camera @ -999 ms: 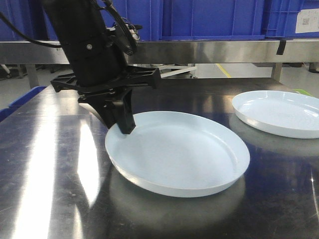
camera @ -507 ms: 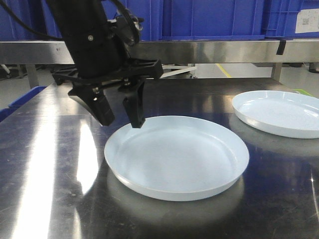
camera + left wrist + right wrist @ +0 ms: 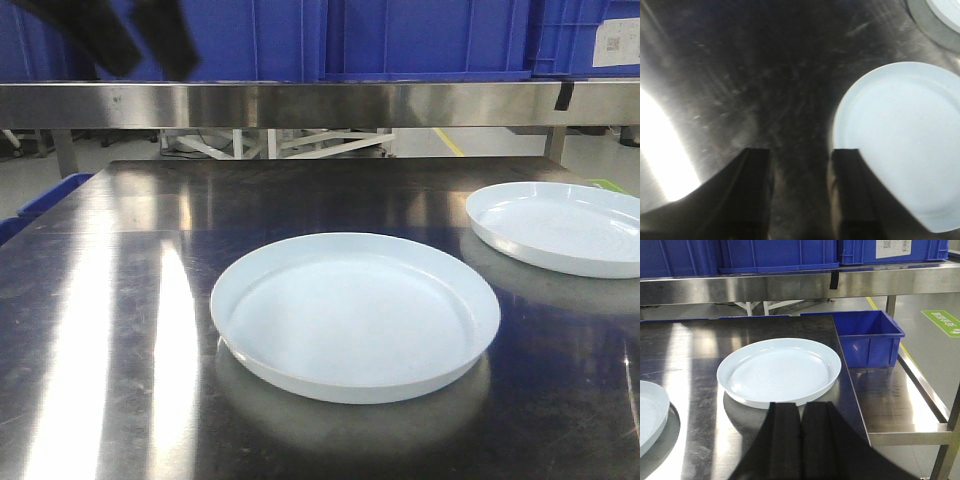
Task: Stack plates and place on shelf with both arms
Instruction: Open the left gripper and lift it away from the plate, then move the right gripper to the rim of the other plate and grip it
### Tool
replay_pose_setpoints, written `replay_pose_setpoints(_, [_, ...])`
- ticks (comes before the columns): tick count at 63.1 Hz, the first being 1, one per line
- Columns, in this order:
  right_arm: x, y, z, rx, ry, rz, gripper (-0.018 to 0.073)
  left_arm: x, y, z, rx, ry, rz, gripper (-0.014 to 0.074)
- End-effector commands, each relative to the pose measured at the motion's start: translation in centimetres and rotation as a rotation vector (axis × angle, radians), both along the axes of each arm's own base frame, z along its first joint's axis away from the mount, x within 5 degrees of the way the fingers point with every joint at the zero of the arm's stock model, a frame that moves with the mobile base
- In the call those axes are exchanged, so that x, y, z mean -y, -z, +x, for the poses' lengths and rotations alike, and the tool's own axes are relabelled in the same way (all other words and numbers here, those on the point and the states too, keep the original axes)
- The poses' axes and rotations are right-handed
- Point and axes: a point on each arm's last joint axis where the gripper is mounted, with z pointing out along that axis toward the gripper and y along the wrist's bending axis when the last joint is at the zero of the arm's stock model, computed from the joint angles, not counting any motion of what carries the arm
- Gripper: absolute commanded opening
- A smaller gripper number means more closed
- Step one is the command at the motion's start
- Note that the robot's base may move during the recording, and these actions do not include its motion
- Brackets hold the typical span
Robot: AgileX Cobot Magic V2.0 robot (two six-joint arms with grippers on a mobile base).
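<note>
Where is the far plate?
In the front view, the far plate lies flat at the right of the tabletop, apart from the near plate in the middle.

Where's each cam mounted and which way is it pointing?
Front-facing: low at the near edge of the table, looks across the centre plate to the shelf; blurred left arm top left.
Left wrist: above the table, looks down; open left claw at bottom.
Right wrist: looks forward over the right-hand plate to the shelf; shut right claw at bottom.
Shared: all three show both plates.
</note>
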Motion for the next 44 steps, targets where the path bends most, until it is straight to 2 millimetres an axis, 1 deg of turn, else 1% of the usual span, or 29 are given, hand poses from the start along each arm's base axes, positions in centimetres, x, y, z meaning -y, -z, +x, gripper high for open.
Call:
replay_pose_setpoints(1, [0.2, -1.5, -0.3, 0.129, 0.019, -0.009, 0.0056, -1.6, -1.9, -2.0, 0.172, -0.018, -0.098, 0.0223])
replay_pose_setpoints(4, [0.2, -1.5, -0.3, 0.131, 0.02, -0.009, 0.0056, -2.6, -1.8, -3.0, 0.209, -0.029, -0.12, 0.0193])
replay_pose_setpoints(7, [0.2, -1.5, -0.3, 0.131, 0.02, -0.009, 0.0056, -3.7, -1.3, -3.9, 0.238, -0.038, -0.136, 0.0162])
replay_pose_setpoints(8, [0.2, -1.5, -0.3, 0.131, 0.02, -0.009, 0.0056, -4.0, -0.8, -4.2, 0.237, -0.042, -0.135, 0.015])
replay_pose_setpoints(16, [0.2, -1.5, -0.3, 0.134, 0.02, -0.009, 0.0056, -6.5, 0.4, -6.3, 0.291, -0.084, -0.163, 0.0085])
replay_pose_setpoints(17, [0.2, -1.5, -0.3, 0.134, 0.02, -0.009, 0.0056, -6.7, 0.7, -6.5, 0.289, -0.088, -0.161, 0.0082])
replay_pose_setpoints(25, [0.2, -1.8, -0.3, 0.155, 0.022, 0.001, 0.0056, -8.6, 1.7, -8.2, 0.351, -0.127, -0.191, 0.0084])
replay_pose_setpoints(31, [0.2, -2.7, -0.5, 0.187, 0.022, 0.026, 0.0056, -9.4, 2.4, -9.3, 0.403, -0.14, -0.218, 0.0084])
replay_pose_setpoints(37, [0.2, -4.3, -0.8, 0.226, 0.02, 0.026, 0.0056, -9.8, 2.9, -10.3, 0.468, -0.131, -0.257, 0.0084])
replay_pose_setpoints(44, [0.0, -7.0, -1.6, 0.24, 0.006, 0.024, 0.0056, -10.0, 3.1, -10.8, 0.512, -0.122, -0.285, 0.0084])
